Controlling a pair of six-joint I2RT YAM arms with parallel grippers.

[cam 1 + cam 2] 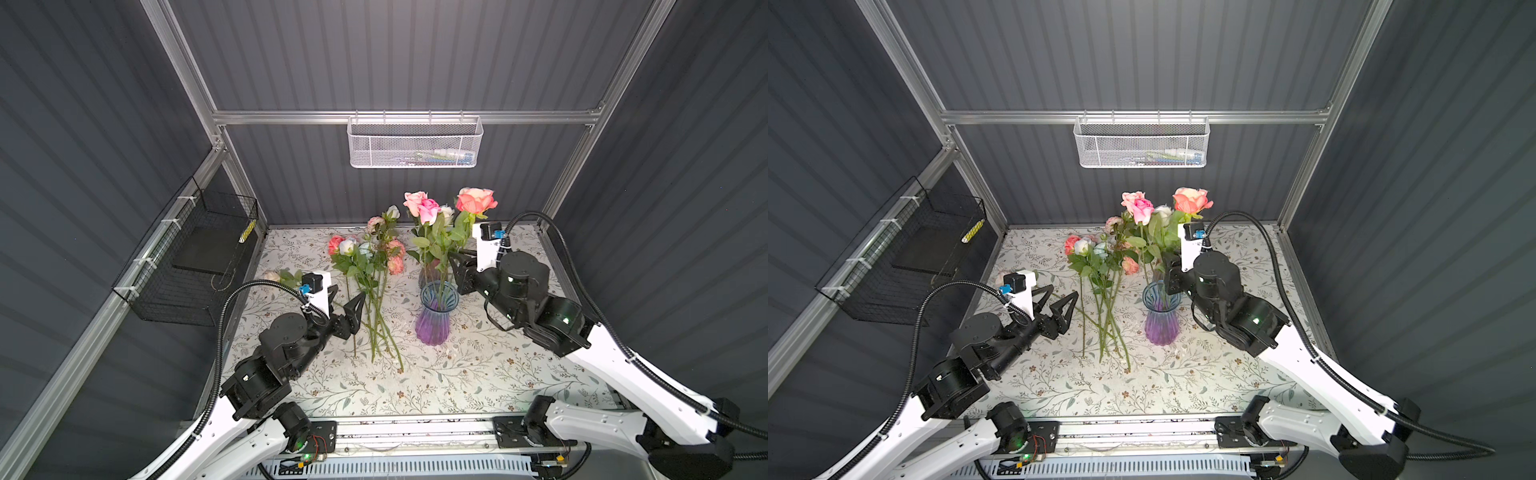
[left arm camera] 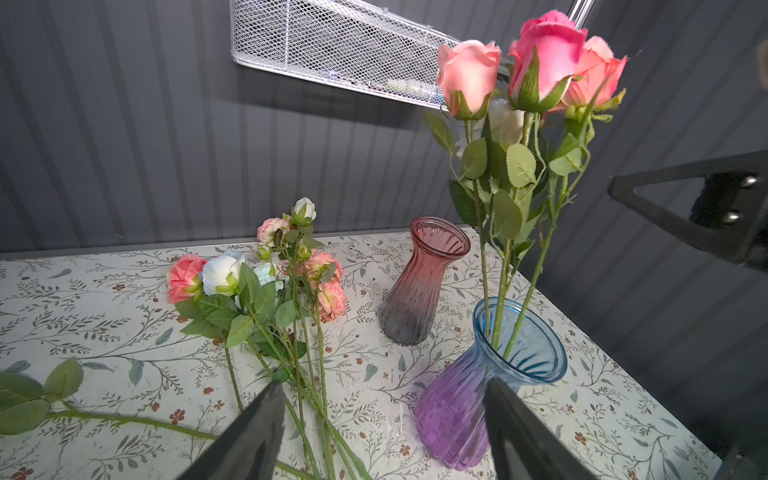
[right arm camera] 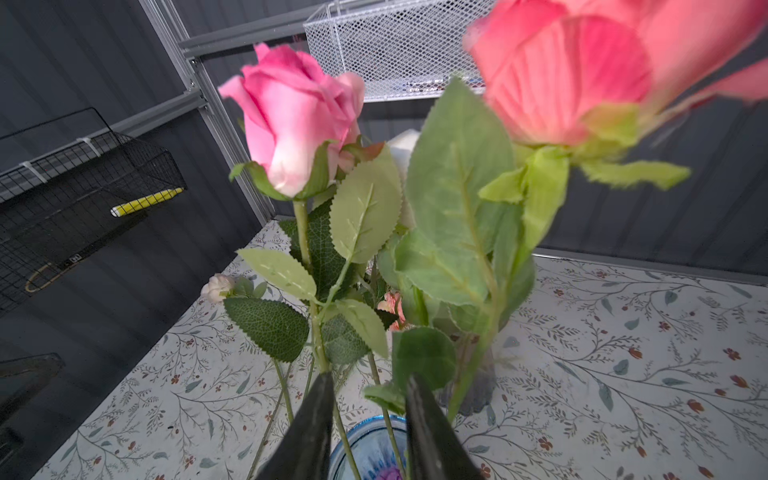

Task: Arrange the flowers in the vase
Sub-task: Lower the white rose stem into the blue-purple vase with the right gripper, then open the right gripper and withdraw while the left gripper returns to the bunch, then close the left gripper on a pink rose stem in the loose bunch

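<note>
**Surface:** table (image 1: 478,374) covered in a print of leafy sprigs and small blossoms.

**Room:** dark grey ribbed walls (image 1: 374,62) on 3 sides, set in an aluminium frame (image 1: 270,117).

**Containers:**
1. White mesh basket (image 1: 415,143), hung on the back rail. Its contents were too small to tell.
2. Black wire basket (image 1: 187,270), tied to the left rail. It held a yellow object (image 1: 247,231).
3. Blue-and-purple vase (image 1: 434,320), upright near the table's middle. It held the upright roses (image 1: 429,210), 4 blooms seen (2 pink, 1 coral, 1 white), all standing taller than the vase.
4. Pink-and-grey vase (image 2: 419,291), upright just behind item 3.

**Not in a container:**
- Loose flowers (image 1: 370,266), a bunch lying flat left of the vases with blooms toward the back wall.
- Single stem (image 2: 124,419), lying apart at the far left.

**Grippers:**
- Left gripper (image 1: 345,299): spread wide and grasping nothing, above the table just beside the loose stems.
- Right gripper (image 3: 370,378): above the blue rim, its jaws parted with a clear gap. Stems and a leaf stood in that gap, unpinched.
</note>
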